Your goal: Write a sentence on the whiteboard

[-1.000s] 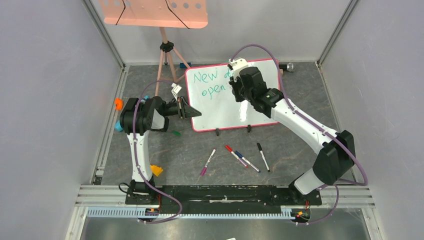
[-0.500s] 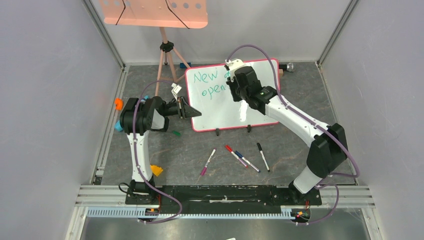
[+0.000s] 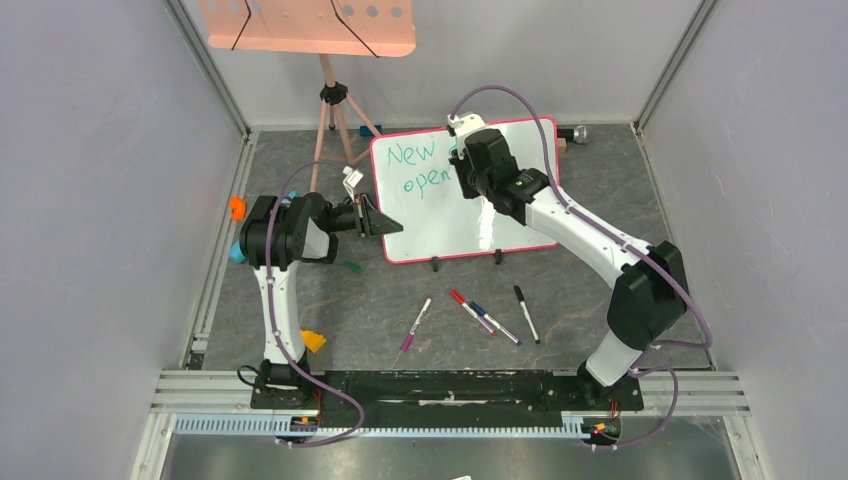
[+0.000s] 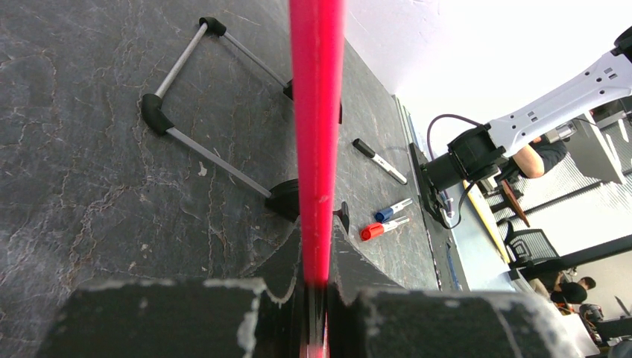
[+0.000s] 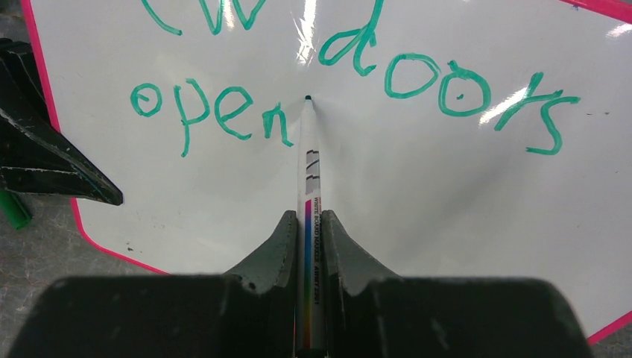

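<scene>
Where the right arm reaches across it in the top view, the whiteboard [image 3: 440, 225] loses some of its writing: only "New" and "open" show there. It stands tilted on the dark worktop [image 3: 380, 300]. The right wrist view gives more of the sentence [image 5: 363, 52], green, with "doors" whole, "open" below it and the first word cut off by the upper edge. The right claw [image 5: 307, 224] is clenched on a marker [image 5: 308, 168], whose tip touches the board just right of "open". The left claw [image 4: 317, 287] is clamped on the board's pink-red left edge; its view shows that edge only as a blurred red bar, with black feet [image 4: 285, 200] beyond. Four spare markers [image 3: 470, 312] lie near the board's front.
</scene>
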Robot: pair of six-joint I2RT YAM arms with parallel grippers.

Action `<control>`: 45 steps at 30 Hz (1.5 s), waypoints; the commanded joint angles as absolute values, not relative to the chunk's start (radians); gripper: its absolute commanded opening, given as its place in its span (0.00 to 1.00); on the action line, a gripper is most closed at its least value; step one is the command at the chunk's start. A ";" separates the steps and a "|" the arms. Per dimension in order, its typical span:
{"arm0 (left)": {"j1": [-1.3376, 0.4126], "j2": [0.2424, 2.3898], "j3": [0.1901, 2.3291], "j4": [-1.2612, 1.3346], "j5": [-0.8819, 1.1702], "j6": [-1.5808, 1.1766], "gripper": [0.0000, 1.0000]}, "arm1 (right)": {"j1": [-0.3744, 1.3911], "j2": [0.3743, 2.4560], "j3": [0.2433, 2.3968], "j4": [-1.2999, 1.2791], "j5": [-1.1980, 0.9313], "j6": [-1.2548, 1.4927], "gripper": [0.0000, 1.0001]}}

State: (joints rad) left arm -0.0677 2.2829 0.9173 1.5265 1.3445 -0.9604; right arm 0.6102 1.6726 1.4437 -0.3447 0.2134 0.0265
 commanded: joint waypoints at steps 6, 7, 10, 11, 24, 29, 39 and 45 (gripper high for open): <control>-0.051 2.337 0.925 1.557 1.246 -0.915 0.02 | 0.597 1.689 1.467 -0.316 0.230 0.040 0.00; -0.051 2.339 0.925 1.557 1.246 -0.914 0.02 | 0.597 1.687 1.464 -0.313 0.204 0.040 0.00; -0.051 2.338 0.925 1.557 1.246 -0.915 0.02 | 0.597 1.684 1.460 -0.316 0.194 0.035 0.00; -0.051 2.339 0.925 1.557 1.246 -0.914 0.02 | 0.597 1.682 1.460 -0.318 0.213 0.036 0.00; -0.051 2.337 0.925 1.557 1.247 -0.914 0.02 | 0.597 1.672 1.454 -0.311 0.229 0.046 0.00; -0.052 2.339 0.925 1.557 1.246 -0.914 0.02 | 0.597 1.659 1.448 -0.313 0.210 0.028 0.00; -0.052 2.338 0.925 1.557 1.247 -0.914 0.02 | 0.597 1.600 1.415 -0.295 0.191 0.023 0.00; -0.051 2.338 0.925 1.557 1.247 -0.914 0.02 | 0.597 1.577 1.380 -0.291 0.184 0.020 0.00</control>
State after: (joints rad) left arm -0.0677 2.2841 0.9176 1.5276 1.3457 -0.9604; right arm 0.5995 1.6245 1.4014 -0.3210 0.1883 0.0326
